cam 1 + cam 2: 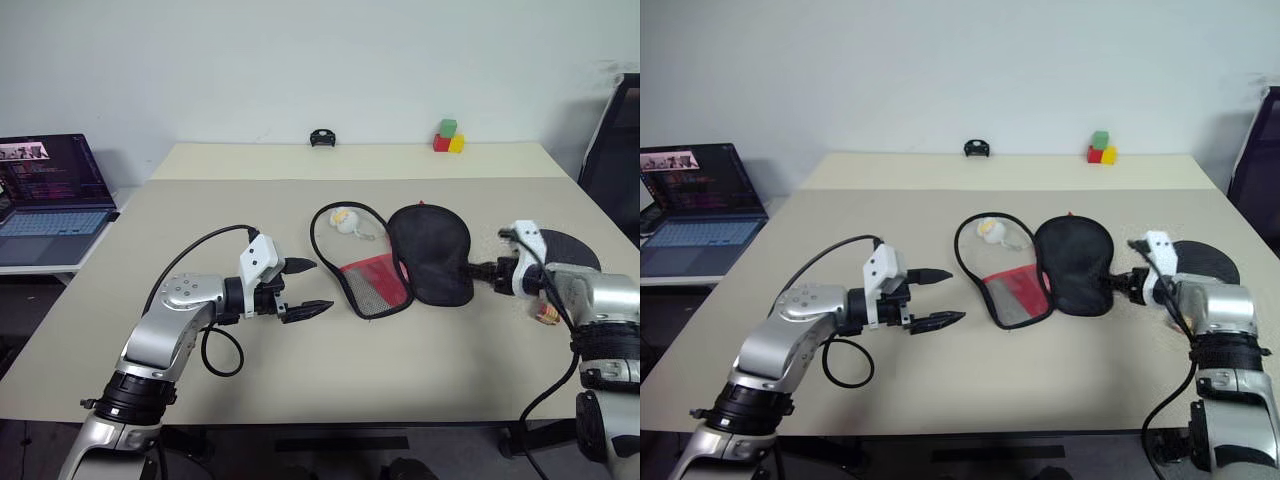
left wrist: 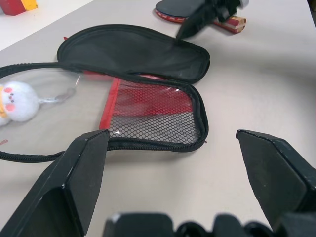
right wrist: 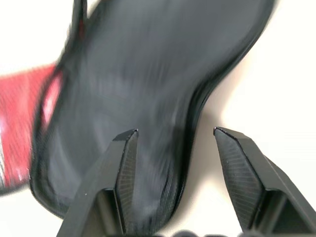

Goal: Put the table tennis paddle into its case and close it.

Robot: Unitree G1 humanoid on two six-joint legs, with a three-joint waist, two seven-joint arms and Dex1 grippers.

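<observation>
table tennis paddle [image 1: 568, 249] lies flat on the table [image 1: 300, 200] at the far right, black face up, mostly hidden behind my right arm; its red-striped wooden handle shows in the left wrist view, beyond the case. case [image 1: 400, 262] sits mid-table, unzipped and spread open: black fabric half [image 1: 432, 252] on the right, mesh-and-red half [image 1: 375, 280] on the left, the two joined along the middle. zipper edge loops out toward the far left, around a small white-yellow plush charm [image 1: 345, 221] lying inside the loop.

my right gripper [image 1: 482, 271] is at the near-right edge of the black half, fingers apart, nothing between them; whether a fingertip touches the fabric i cannot tell. right wrist view blurred, black half close ahead of the fingers.

my left gripper [image 1: 303, 288] hovers left of the case, near but apart from the mesh half, jaws spread wide and empty.

far edge: small black object [image 1: 321, 138], stacked red, green and yellow blocks [image 1: 448, 137]. open laptop [image 1: 50, 200] on a side table, far left.
</observation>
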